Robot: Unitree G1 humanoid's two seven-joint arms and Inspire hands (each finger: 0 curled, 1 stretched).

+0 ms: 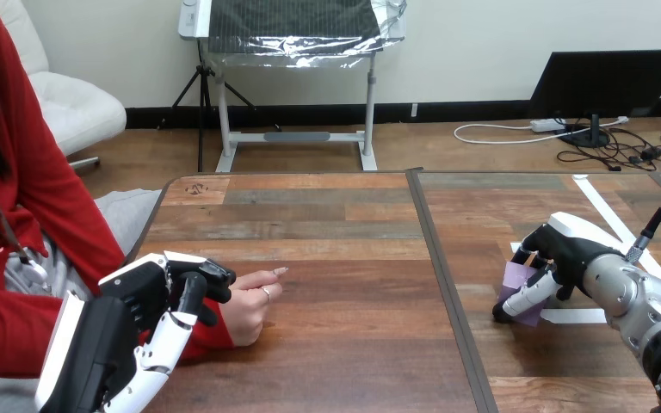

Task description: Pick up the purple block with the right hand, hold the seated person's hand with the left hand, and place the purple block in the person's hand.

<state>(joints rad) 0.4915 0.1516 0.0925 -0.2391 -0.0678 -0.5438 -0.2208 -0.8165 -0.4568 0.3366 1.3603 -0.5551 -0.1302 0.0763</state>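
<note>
The purple block (516, 288) rests on the right half of the wooden table (327, 249). My right hand (559, 254) is over it, with curled fingers (521, 301) and thumb closed round its sides. The person's hand (250, 305) lies loosely fisted on the table at the left, one finger pointing right. My left hand (159, 301) sits over the person's wrist, its fingers curled above the wrist and not touching it.
A dark seam (447, 301) runs front to back between the two table halves. White tape strips (607, 219) lie on the right half near my right hand. The person sits at the table's left side.
</note>
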